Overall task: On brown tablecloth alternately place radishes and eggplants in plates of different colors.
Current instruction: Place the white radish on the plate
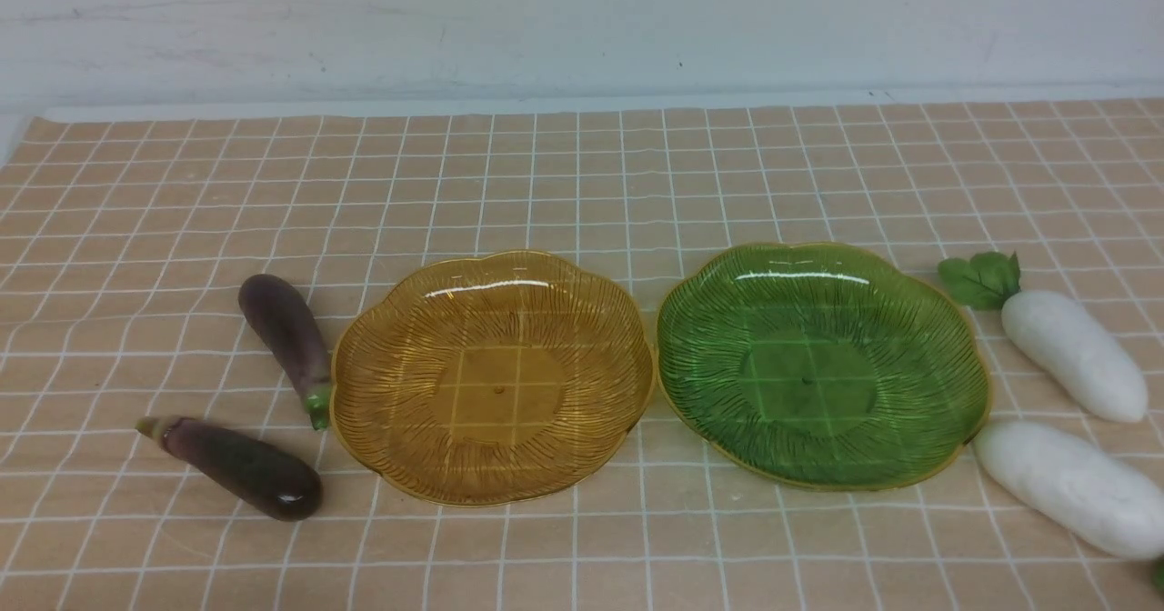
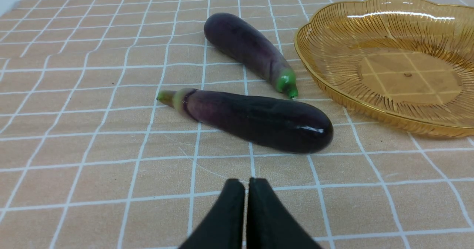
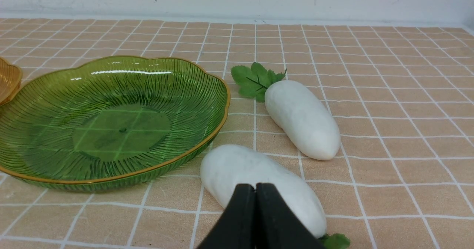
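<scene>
Near eggplant (image 2: pixel 255 120) lies crosswise just beyond the left gripper (image 2: pixel 246 185), pressed together; right gripper (image 3: pixel 255 188), likewise, faces near radish (image 3: pixel 259 182).

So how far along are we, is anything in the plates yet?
Done: nothing yet; the amber plate and green plate are both empty. In hand: nothing; the left gripper and right gripper are shut on air. Left: all four placements. The far eggplant and near eggplant lie on the tablecloth beside the amber plate, the far radish and near radish beside the green plate.
</scene>
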`<state>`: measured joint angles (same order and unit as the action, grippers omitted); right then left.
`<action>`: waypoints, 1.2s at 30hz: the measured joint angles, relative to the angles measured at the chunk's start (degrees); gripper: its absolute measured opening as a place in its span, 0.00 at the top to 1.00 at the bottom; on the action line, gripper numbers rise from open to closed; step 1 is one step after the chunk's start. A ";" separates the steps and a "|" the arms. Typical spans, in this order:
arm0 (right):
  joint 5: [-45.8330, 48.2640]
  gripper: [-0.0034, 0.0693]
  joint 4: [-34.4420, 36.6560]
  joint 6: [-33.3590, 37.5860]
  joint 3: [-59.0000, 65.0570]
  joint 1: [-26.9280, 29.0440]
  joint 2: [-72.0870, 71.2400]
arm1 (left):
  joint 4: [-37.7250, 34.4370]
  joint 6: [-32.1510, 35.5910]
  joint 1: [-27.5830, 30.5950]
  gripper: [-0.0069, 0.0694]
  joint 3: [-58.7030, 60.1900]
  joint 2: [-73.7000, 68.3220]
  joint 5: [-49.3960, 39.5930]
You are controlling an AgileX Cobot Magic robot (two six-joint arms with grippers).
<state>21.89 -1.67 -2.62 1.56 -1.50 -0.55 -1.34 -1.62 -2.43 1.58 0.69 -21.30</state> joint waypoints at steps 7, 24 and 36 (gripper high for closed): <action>0.06 0.98 9.91 -6.11 0.00 0.00 0.00 | -18.55 -12.23 0.00 0.91 0.00 0.00 0.62; 0.54 0.98 36.51 -11.00 -4.49 0.00 0.00 | -47.22 -14.24 0.00 0.91 -6.42 0.00 -1.52; 33.41 0.97 8.57 0.09 -31.27 0.00 31.68 | -22.46 -6.39 0.00 0.91 -26.30 -30.49 -26.10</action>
<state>55.30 6.90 -2.53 -29.71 -1.50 31.13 -23.80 -8.01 -2.43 -24.72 -29.80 -47.40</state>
